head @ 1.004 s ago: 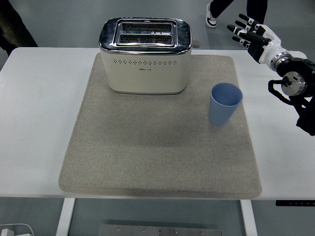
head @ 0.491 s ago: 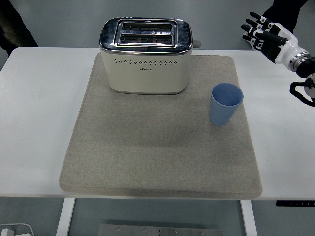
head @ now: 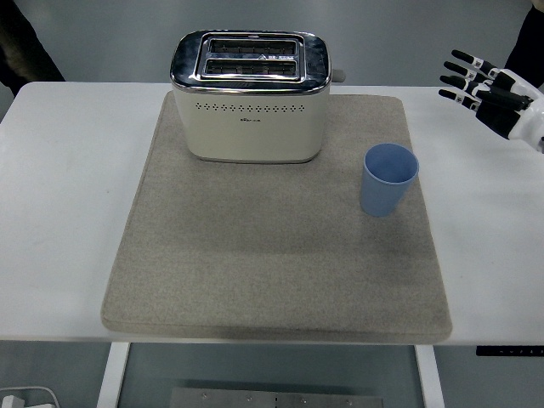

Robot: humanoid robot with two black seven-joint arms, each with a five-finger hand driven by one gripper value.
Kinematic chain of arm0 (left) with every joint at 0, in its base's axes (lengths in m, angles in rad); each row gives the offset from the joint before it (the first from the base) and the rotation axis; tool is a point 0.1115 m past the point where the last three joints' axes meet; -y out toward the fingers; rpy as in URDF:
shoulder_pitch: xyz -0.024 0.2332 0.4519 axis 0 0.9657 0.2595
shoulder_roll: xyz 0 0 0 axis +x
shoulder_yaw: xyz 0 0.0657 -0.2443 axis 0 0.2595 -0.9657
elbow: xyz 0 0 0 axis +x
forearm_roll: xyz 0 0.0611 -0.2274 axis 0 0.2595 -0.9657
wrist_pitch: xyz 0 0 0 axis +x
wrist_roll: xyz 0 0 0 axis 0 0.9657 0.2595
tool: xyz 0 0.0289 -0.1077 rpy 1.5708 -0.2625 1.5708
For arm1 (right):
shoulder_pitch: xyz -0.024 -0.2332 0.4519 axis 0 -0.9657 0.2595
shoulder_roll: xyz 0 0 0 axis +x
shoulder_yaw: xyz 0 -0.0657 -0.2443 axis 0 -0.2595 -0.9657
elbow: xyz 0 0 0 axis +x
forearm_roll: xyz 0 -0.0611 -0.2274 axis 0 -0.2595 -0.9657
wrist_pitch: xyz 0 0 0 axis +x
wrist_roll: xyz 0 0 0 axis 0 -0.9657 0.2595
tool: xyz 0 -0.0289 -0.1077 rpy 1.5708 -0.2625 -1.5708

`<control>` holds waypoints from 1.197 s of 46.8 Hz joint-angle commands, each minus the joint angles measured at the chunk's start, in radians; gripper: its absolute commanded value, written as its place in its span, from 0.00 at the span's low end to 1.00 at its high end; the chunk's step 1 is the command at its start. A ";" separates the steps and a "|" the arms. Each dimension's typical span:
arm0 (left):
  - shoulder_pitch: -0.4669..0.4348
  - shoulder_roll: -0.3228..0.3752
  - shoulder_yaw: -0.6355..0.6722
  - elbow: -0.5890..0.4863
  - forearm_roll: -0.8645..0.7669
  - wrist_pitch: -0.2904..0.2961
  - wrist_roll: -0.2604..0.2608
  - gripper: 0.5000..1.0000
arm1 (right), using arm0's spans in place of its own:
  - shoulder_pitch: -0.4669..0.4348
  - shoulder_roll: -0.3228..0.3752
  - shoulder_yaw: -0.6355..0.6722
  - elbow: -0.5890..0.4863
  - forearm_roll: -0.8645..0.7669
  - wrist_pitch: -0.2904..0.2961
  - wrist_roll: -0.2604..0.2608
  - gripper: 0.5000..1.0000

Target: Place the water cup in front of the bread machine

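A light blue cup stands upright on the grey mat, to the right of and a little nearer than the cream toaster with its chrome top. My right hand is at the far right edge, well above and to the right of the cup. Its fingers are spread and hold nothing. My left arm is out of view.
The mat covers most of the white table. A dark-clothed person shows partly at the top left corner and another at the top right.
My right hand has drawn back to the right and slightly down, towards the picture's edge; most of the forearm has left the view. The cup and toaster have not moved.
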 commanded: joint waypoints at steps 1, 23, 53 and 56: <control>0.000 0.000 -0.001 -0.002 0.001 0.000 0.000 1.00 | -0.024 -0.031 0.001 0.007 -0.044 0.003 0.038 0.86; -0.003 0.000 0.002 -0.010 0.004 -0.002 0.000 1.00 | -0.103 -0.146 0.010 0.131 -0.205 0.003 0.185 0.86; -0.003 0.000 0.001 -0.010 0.006 -0.002 0.000 1.00 | -0.189 -0.203 0.017 0.210 -0.261 0.003 0.274 0.85; -0.003 0.000 0.001 -0.010 0.006 -0.002 0.000 1.00 | -0.197 -0.213 0.017 0.230 -0.277 0.003 0.286 0.85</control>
